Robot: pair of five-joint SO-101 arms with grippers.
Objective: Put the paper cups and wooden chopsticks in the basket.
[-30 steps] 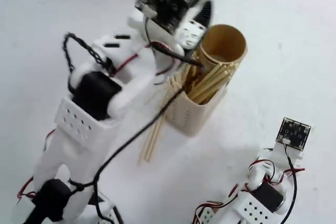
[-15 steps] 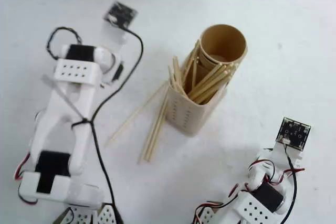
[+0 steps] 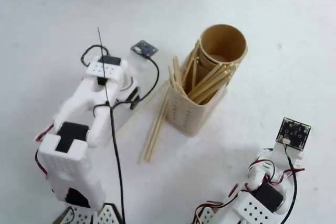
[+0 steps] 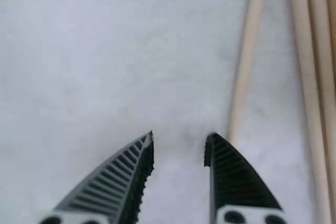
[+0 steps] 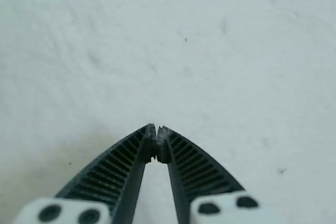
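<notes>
Wooden chopsticks (image 3: pixel 154 129): a few are seen loose on the table (image 3: pixel 52 24), just beside the basket (image 3: pixel 191 114). More are stood inside the basket next to the paper cups (image 3: pixel 223 43), which appear nested upright in it.

The left gripper (image 4: pixel 178 148) is held low over the table, jaws partly spread, nothing held. One loose chopstick (image 4: pixel 242 72) lies just beside one fingertip, outside the gap. The right gripper (image 5: pixel 157 145) is pressed together, empty, over bare table.

Step judged: pick-up of the loose sticks, the cups apparently done. A small sideways shift is called for so that the stick is straddled before closing. The thin stick may roll.
</notes>
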